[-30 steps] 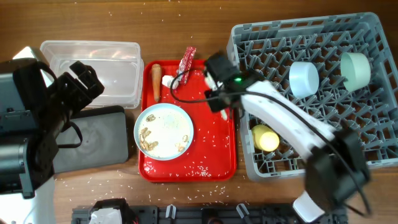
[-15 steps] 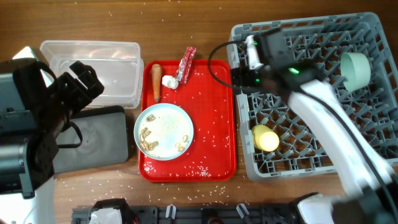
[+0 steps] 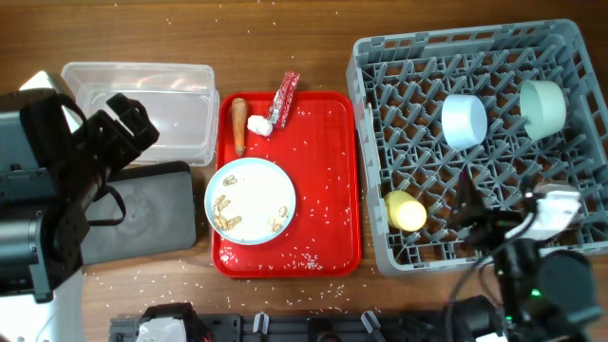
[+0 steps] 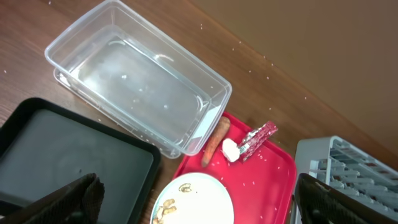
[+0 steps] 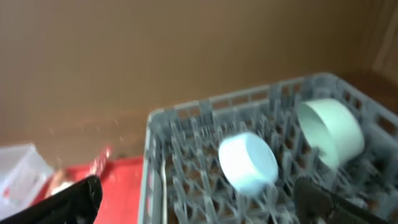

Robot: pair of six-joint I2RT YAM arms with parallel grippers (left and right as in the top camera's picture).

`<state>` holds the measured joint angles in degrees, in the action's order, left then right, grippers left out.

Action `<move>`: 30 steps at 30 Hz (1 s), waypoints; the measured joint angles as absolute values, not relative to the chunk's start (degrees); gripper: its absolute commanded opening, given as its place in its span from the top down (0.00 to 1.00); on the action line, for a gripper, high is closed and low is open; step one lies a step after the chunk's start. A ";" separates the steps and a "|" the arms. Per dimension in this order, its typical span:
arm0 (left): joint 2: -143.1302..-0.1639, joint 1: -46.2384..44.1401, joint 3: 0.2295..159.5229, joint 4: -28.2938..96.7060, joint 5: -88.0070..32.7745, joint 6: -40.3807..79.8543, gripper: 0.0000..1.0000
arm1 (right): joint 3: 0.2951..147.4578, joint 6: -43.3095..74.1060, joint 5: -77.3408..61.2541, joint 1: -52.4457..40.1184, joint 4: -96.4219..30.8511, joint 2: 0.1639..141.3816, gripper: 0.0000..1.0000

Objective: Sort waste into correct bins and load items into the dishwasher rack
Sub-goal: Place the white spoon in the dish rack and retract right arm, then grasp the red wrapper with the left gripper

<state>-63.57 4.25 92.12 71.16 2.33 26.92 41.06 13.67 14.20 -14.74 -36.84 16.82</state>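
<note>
Looking from overhead, the carrot [image 3: 238, 124] lies at the 11 o'clock corner of the red tray [image 3: 332, 190], long axis 12 to 6, at 3 o'clock from the left hand [image 3: 131, 121], far nearer it than the right hand [image 3: 518, 223] at 5 o'clock on the rack [image 3: 380, 57]. The left wrist view shows its hand spread wide and empty, the carrot near the middle. The right wrist view shows that hand likewise parted, holding nothing.

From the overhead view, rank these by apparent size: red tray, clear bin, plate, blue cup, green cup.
1. Red tray
2. Clear bin
3. Plate
4. Blue cup and green cup: they look about alike, so I won't rank them.
</note>
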 measured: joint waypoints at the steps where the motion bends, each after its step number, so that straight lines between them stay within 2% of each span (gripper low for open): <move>1: -63.61 4.25 92.12 71.20 2.33 26.89 0.00 | 37.34 13.65 14.33 -14.33 -33.78 15.05 0.00; 4: -63.64 4.25 92.12 71.20 2.33 26.92 0.00 | 19.64 14.13 14.68 -13.50 -18.46 7.09 0.00; 8: -63.66 4.25 92.12 71.22 2.31 26.92 0.00 | 4.45 15.42 14.83 -13.50 2.72 3.09 0.00; 9: -63.66 4.25 92.12 71.22 2.31 26.92 0.00 | 2.33 16.32 14.87 -13.50 3.97 2.37 0.00; 17: -63.66 4.25 92.12 71.20 2.33 26.92 0.00 | 0.36 31.27 15.11 -13.43 1.54 1.06 0.00; 24: -63.66 4.25 92.12 71.22 1.63 27.33 0.00 | 0.34 32.80 15.11 -13.43 1.54 1.06 0.00; 25: -63.66 4.27 92.12 71.13 -0.54 28.27 0.11 | 0.36 32.82 15.09 -13.43 1.54 1.06 0.00; 27: -64.16 3.90 91.72 64.97 -7.57 31.18 0.16 | 0.36 32.97 15.11 -13.43 1.54 1.06 0.00; 28: -65.69 1.91 91.72 61.36 -9.89 32.73 0.16 | 0.34 32.99 15.09 -13.43 1.54 1.06 0.00; 29: -68.40 -1.04 91.72 61.12 -10.41 33.39 0.10 | 0.36 32.99 15.09 -13.43 1.54 1.06 0.00; 30: -72.44 -4.36 91.70 60.93 -9.37 33.80 0.09 | 0.36 32.99 15.11 -13.43 1.54 1.06 0.00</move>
<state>-72.44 -4.36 91.70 60.93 -9.37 33.80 0.36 32.99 15.11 -13.43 1.54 1.06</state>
